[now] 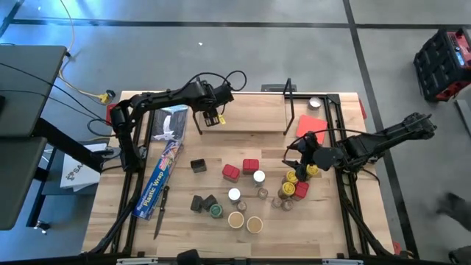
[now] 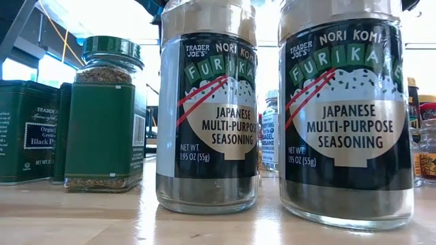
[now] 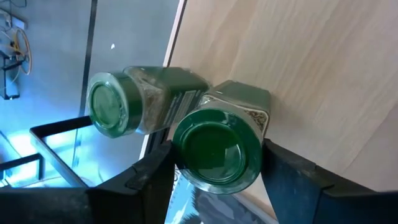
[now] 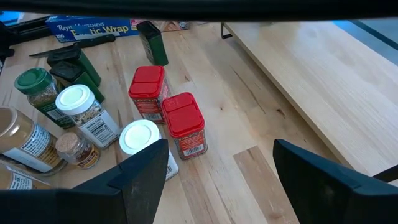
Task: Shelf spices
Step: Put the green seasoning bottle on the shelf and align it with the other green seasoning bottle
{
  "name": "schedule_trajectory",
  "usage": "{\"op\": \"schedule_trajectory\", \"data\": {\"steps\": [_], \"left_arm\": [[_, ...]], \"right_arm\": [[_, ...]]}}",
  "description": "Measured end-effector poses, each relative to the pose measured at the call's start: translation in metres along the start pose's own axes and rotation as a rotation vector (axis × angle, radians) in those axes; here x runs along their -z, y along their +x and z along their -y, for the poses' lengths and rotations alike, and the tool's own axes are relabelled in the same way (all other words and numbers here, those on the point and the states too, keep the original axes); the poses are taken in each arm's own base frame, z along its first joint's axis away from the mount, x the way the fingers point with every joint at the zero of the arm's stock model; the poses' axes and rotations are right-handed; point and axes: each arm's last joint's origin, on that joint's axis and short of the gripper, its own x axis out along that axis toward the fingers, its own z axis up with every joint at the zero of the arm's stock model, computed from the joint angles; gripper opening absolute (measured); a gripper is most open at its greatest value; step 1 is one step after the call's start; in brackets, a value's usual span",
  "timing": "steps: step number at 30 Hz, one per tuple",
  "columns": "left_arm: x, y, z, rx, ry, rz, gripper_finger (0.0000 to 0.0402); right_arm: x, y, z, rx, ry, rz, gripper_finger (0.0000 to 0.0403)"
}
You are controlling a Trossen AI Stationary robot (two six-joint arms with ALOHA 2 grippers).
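The left end effector (image 3: 214, 168) grasps a green-lidded jar (image 3: 217, 149) over the shelf (image 1: 250, 118) board's left end (beside one already shelved (image 3: 134, 102)); the right end effector (image 4: 214, 168) hangs released above the table's spices (image 1: 257, 193).

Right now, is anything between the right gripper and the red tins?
Nothing visible. The right gripper hangs open over the table, and the two red tins stand just ahead with bare wood between. A white-lidded jar stands close beside its finger, off the direct line.
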Motion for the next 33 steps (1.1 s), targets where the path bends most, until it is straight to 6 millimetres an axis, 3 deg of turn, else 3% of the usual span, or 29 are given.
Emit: {"op": "schedule_trajectory", "data": {"steps": [33], "left_arm": [[0.0028,0.0042,-0.0071,-0.045,0.055,-0.041,0.0252]], "right_arm": [[0.0000,0.0000,0.0000,0.000,0.001,0.000,0.0284]]}}
